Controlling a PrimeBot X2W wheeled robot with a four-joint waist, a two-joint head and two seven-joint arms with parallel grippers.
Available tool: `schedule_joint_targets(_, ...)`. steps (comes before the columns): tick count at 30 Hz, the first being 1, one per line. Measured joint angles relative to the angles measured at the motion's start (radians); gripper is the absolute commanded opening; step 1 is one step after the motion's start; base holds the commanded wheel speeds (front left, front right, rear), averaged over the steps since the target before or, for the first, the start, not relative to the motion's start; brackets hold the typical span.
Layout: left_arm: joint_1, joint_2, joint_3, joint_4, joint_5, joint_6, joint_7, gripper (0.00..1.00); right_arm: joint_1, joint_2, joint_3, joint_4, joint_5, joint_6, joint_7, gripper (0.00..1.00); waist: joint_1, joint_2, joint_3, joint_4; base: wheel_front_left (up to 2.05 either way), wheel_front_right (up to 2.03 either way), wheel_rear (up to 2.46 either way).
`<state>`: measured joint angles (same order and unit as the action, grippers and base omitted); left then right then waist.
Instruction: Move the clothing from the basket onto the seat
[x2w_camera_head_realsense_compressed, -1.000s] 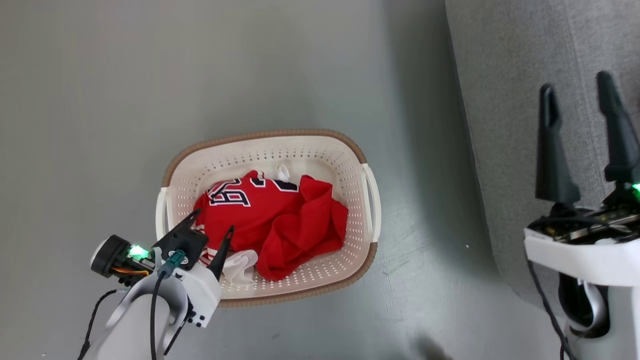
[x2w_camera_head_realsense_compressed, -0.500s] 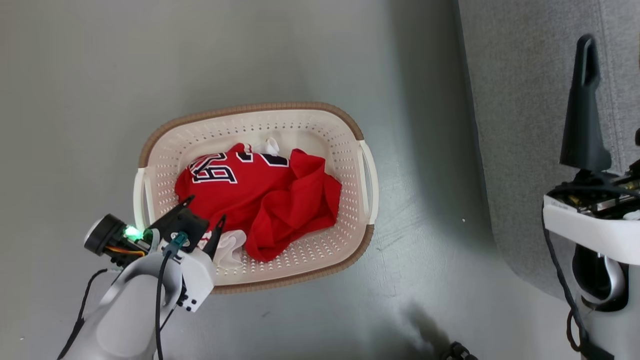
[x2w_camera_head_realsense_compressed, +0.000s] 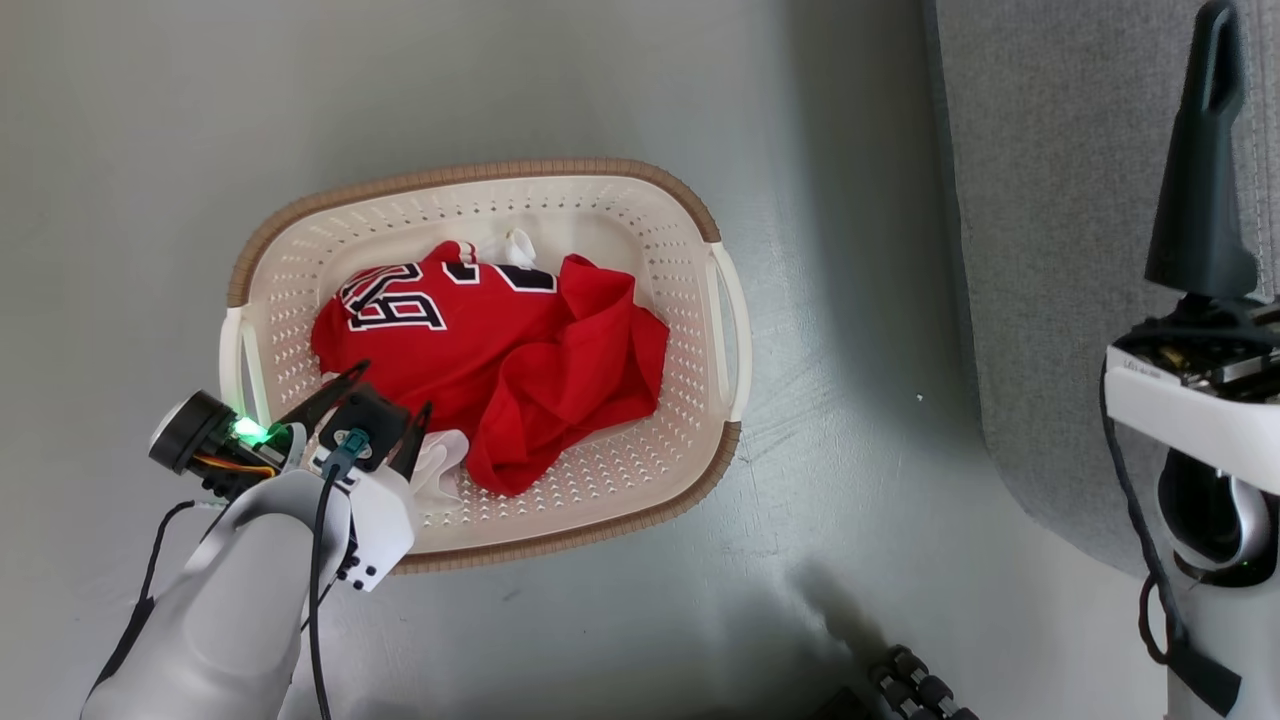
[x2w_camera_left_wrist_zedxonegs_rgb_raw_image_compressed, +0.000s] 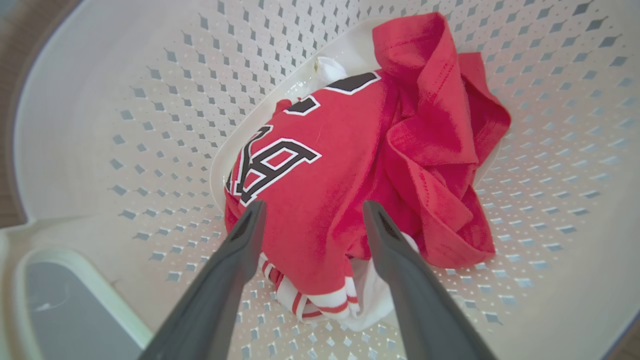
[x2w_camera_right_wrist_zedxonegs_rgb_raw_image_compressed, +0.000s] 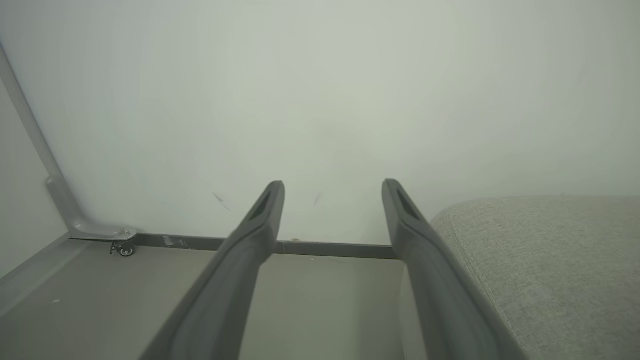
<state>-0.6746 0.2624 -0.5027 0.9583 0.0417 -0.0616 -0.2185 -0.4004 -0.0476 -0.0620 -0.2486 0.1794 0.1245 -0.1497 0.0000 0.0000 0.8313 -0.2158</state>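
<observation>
Step in hand, as judged: the reach for the first pick, nothing yet transferred. The left tool (x2w_camera_head_realsense_compressed: 395, 388) (x2w_camera_left_wrist_zedxonegs_rgb_raw_image_compressed: 314, 206) hangs inside the near-left end of the basket (x2w_camera_head_realsense_compressed: 470, 172) (x2w_camera_left_wrist_zedxonegs_rgb_raw_image_compressed: 125, 125), fingers apart and gripping nothing. The clothing (x2w_camera_head_realsense_compressed: 500, 370) (x2w_camera_left_wrist_zedxonegs_rgb_raw_image_compressed: 340, 165) lies crumpled on the basket bottom directly ahead of the fingertips. Its striped hem sits between the two fingers and the lettered panel just beyond them. The next move calls for a further descent, closing on a thick fold and not on the thin hem, then a lift clear of the rim and a carry across the floor (x2w_camera_head_realsense_compressed: 150, 150) to the seat (x2w_camera_head_realsense_compressed: 1050, 250) (x2w_camera_right_wrist_zedxonegs_rgb_raw_image_compressed: 550, 260). The seat stands well apart from this tool and just beside the right tool (x2w_camera_right_wrist_zedxonegs_rgb_raw_image_compressed: 334, 185), whose fingers are spread and empty. Not determinable: whether the left fingertips touch fabric, how many garments make up the heap, and what the white cloth beneath it is. The lettering is partly folded under. The seat is cut off at the frame edges in both views.
</observation>
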Motion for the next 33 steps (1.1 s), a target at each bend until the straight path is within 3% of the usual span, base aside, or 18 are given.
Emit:
schedule_joint_targets(13,-0.077,0.013,-0.045,0.063,0.061,0.008,0.031,1.0,-0.036,0.0,-0.003,0.02,0.015,0.0,-0.02,1.0,0.0,0.0,0.063,-0.02,0.0,0.0,0.0)
schedule_joint_targets(23,-0.107,-0.024,-0.068,0.073,0.061,-0.001,0.015,1.0,-0.056,0.0,-0.008,0.057,0.022,0.0,-0.044,1.0,0.0,0.0,0.083,-0.029,0.0,0.0,0.0)
schedule_joint_targets(33,-0.108,-0.013,-0.086,0.122,0.082,0.0,0.014,1.0,-0.071,0.0,0.006,0.086,0.035,0.0,-0.062,1.0,0.0001,0.0,0.078,-0.039,0.0,0.0,0.0)
